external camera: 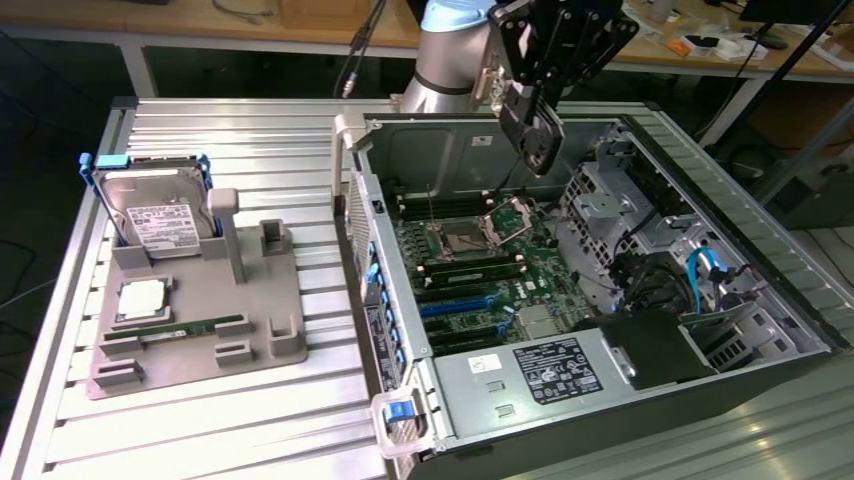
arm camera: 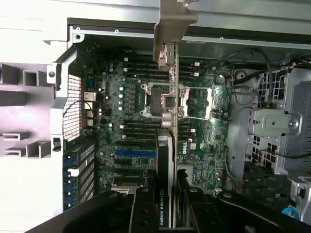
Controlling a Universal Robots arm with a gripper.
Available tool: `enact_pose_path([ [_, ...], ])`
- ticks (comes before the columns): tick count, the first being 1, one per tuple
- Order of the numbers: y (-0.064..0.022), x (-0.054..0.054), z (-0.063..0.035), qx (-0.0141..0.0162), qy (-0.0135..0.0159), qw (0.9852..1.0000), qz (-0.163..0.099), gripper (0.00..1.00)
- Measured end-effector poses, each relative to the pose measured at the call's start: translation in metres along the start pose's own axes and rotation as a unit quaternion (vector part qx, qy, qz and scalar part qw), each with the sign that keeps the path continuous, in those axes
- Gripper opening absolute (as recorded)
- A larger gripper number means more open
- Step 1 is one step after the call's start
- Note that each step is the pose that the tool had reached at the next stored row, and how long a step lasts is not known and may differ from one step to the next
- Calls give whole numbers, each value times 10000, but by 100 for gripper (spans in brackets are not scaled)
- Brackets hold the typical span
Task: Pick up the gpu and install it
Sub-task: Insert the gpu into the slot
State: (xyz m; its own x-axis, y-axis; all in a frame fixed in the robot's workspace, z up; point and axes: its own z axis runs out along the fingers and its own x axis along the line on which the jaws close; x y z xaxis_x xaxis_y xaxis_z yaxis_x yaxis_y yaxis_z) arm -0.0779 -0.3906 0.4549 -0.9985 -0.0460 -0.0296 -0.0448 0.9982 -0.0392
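An open computer case (external camera: 358, 200) lies on its side on the ribbed metal table (external camera: 240, 130). Inside are the green motherboard (external camera: 514, 275), blue slots (external camera: 467, 305), a metal drive cage (external camera: 614, 200) and loose cables. On the exterior view's left, close beside the case, a gray holder (external camera: 200, 340) carries a hard drive (external camera: 158, 215), a processor chip (external camera: 144, 298) and a memory stick (external camera: 187, 327).

The arm reaches down from above the case. Its gripper (external camera: 523, 98) is clamped on the gpu (external camera: 539, 135), which hangs upright over the open inside, above the board and not touching it.

From the exterior view, the card is a dark flat plate under the black tool. From the wrist view, the gpu (arm camera: 167, 160) is seen along its thin edge, with white lettering near the black fingers (arm camera: 143, 208) of the gripper (arm camera: 167, 213) that press it from both sides. Its metal bracket (arm camera: 170, 24) is at the far end, and the processor socket (arm camera: 160, 102) lies directly behind the card.
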Motion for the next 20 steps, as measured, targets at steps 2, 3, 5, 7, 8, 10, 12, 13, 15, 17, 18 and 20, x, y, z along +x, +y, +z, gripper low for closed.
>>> enact_pose_path([
  [2,0,-4,0,3,4,10000,99,27],
  [3,0,-16,1,-1,-1,10000,-33,27],
  [5,-1,-16,0,-1,-1,10000,-37,27],
  [7,-1,-16,0,-1,-1,10000,-37,27],
  [8,-1,-16,0,-1,-1,10000,-37,27],
  [10,-1,-16,0,-1,-1,10000,-37,27],
  [12,-1,-16,0,-1,-1,10000,-37,27],
  [13,-1,-16,0,-1,1,10000,-37,27],
  [15,-1,-31,1,-3,41,10000,-39,27],
  [17,-2,-33,1,-4,51,10000,-39,27],
  [18,-2,-33,1,-4,51,10000,-39,27],
  [20,-1,-33,1,-4,51,10000,-39,27],
])
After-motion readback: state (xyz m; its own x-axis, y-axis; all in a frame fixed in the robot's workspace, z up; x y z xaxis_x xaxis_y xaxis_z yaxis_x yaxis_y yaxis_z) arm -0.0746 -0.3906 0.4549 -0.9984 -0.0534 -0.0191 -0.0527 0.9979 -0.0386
